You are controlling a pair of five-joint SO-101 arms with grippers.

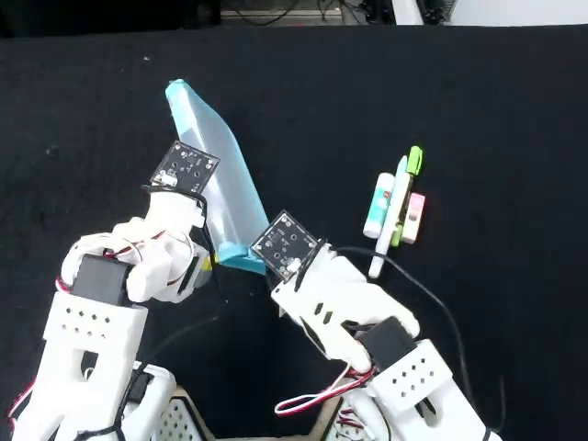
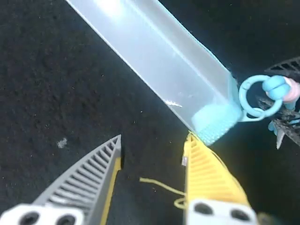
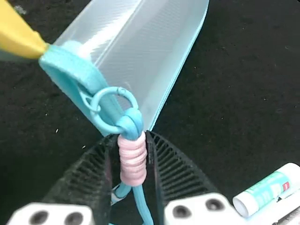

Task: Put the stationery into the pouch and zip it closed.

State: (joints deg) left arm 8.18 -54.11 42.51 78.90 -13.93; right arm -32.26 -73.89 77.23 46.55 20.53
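Zip pull [image 3: 133,161] (pink-beaded cord) clamped by right gripper [image 3: 132,137], left gripper [image 2: 153,137] held agape at end of pouch [image 1: 225,161] — stationery [image 1: 395,207] laid well apart.

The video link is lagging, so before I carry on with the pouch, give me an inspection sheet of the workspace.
Surface: black cloth, a few pale specks.
Job's things: translucent pouch with teal trim lies diagonally. The glue stick, white pen, green marker and pink eraser lie together to its right, outside it.
Clutter: nothing seen.
Grippers: right gripper is shut on the pouch's pink beaded zipper pull. Left gripper is open, its yellow finger at the pouch's teal end.
Cables: black cable on the cloth by the right arm; red and white wires at its base.
Surroundings: cables past the far edge.
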